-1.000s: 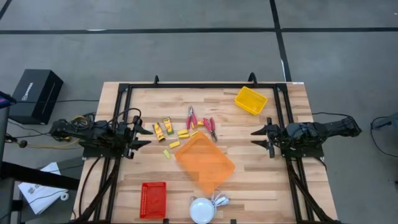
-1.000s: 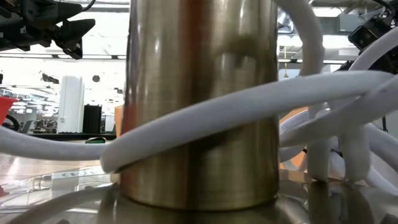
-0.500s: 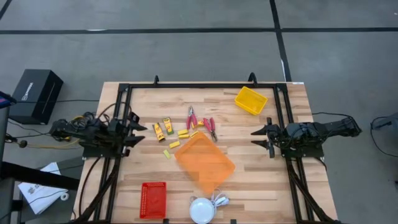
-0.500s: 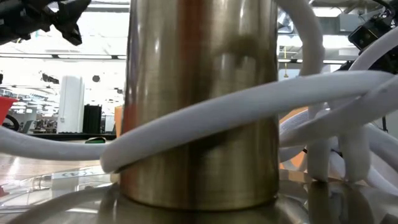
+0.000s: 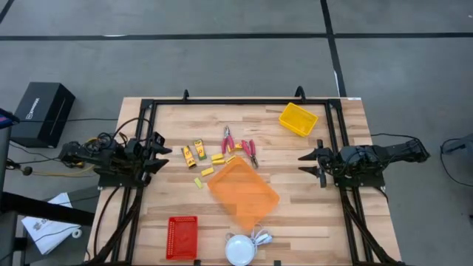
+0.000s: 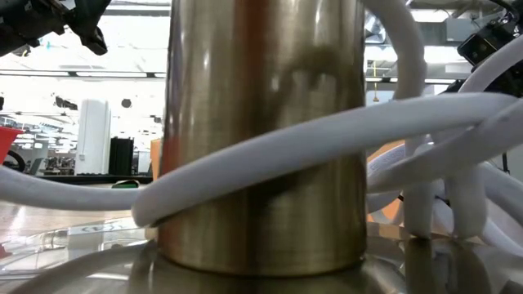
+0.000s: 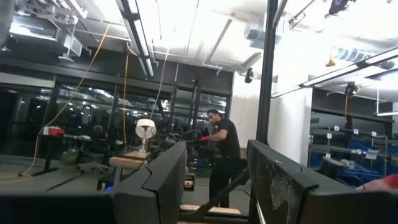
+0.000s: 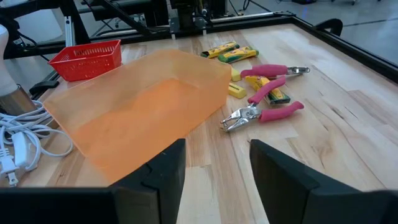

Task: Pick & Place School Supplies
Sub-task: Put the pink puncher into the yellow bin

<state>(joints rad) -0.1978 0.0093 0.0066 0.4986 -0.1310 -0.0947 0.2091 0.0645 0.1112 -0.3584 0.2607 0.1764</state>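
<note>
School supplies (image 5: 222, 151) untouched on desk (image 5: 295, 199); both claws (image 5: 161, 154) (image 5: 304, 163) held apart, approach should be lined up carefully.

Even overhead light on the table (image 5: 295, 207); soft, short shadows. Low view: brass cylinder (image 6: 265, 131) and white cord (image 6: 327, 135) blurred close-up, background blown out bright. Left wrist view dim, ceiling lights (image 7: 140, 37) glaring at 12 o'clock. Right wrist view sharp.
</note>
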